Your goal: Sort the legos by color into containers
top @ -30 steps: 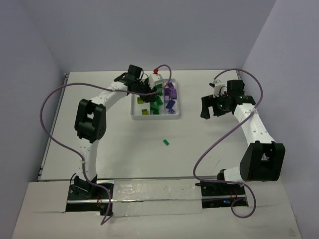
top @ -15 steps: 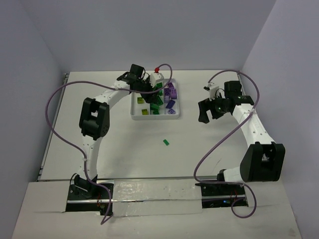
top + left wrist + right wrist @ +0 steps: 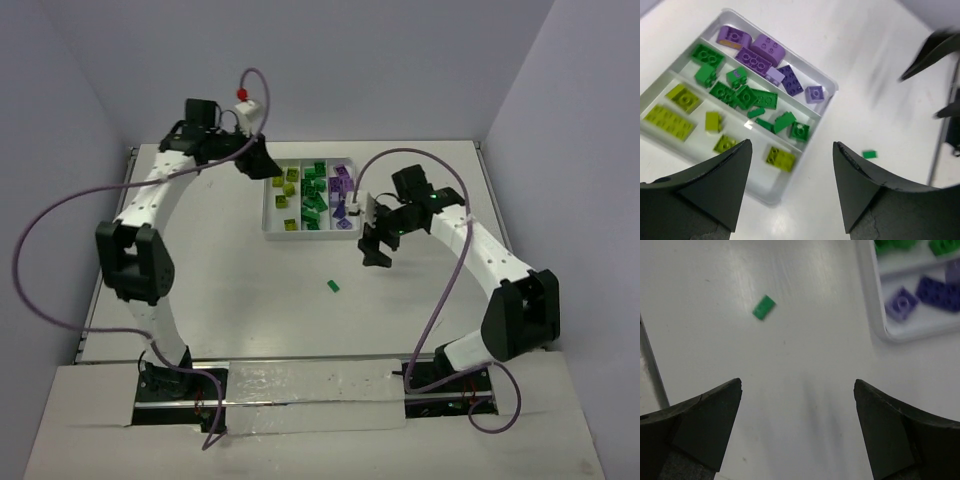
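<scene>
The white tray [image 3: 266, 236] holds the legos in three compartments: yellow-green [image 3: 682, 98] in one outer row, green [image 3: 751, 96] in the middle, purple [image 3: 754, 56] in the other outer row. One small green lego [image 3: 333, 286] lies loose on the table in front of the tray, also seen as the green lego [image 3: 764, 307] in the right wrist view. My left gripper [image 3: 792, 146] hangs open and empty above the tray's far-left corner. My right gripper [image 3: 797, 383] is open and empty over bare table, between the tray's right front corner and the loose lego.
Grey walls enclose the white table [image 3: 240, 290] on three sides. Purple cables loop above both arms. The right arm shows as a dark blur [image 3: 935, 50] at the edge of the left wrist view. The tray's rim [image 3: 880, 325] lies close to the right gripper.
The left gripper opened, lifted off the tray and swung back to the left. The right arm moved left and forward, from the right of the table to beside the tray's front right corner.
</scene>
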Action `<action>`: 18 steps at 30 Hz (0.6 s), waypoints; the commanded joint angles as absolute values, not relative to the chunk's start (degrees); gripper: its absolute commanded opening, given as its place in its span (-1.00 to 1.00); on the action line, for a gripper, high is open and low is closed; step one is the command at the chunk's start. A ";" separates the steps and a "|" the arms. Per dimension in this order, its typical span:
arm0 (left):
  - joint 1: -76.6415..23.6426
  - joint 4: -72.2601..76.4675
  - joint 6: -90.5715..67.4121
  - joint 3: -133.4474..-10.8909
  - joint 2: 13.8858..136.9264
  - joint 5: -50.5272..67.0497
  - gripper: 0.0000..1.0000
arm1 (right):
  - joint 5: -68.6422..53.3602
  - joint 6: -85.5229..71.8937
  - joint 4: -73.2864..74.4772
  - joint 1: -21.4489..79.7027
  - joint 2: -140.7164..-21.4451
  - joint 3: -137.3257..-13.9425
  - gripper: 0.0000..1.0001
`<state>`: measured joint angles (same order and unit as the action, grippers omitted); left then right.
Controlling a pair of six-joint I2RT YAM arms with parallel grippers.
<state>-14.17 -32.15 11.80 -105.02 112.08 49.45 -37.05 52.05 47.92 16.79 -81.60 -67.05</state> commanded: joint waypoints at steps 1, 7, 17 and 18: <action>-10.36 -34.91 8.45 -96.27 97.99 57.98 0.49 | -41.23 69.38 55.47 25.59 -90.89 -76.15 1.00; -6.94 -33.40 7.90 -85.07 88.82 60.01 0.49 | -37.41 76.74 60.76 32.76 -102.48 -83.54 0.96; -4.88 -32.17 8.74 -81.70 88.06 62.66 0.47 | -28.71 79.46 56.70 38.62 -106.78 -81.31 0.93; -4.79 -32.17 8.88 -81.61 88.28 62.75 0.47 | -28.10 79.15 56.09 38.93 -106.87 -80.79 0.93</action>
<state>-5.25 -33.30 8.36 -81.32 88.14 59.63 -31.96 77.46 57.43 37.54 -106.09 -80.99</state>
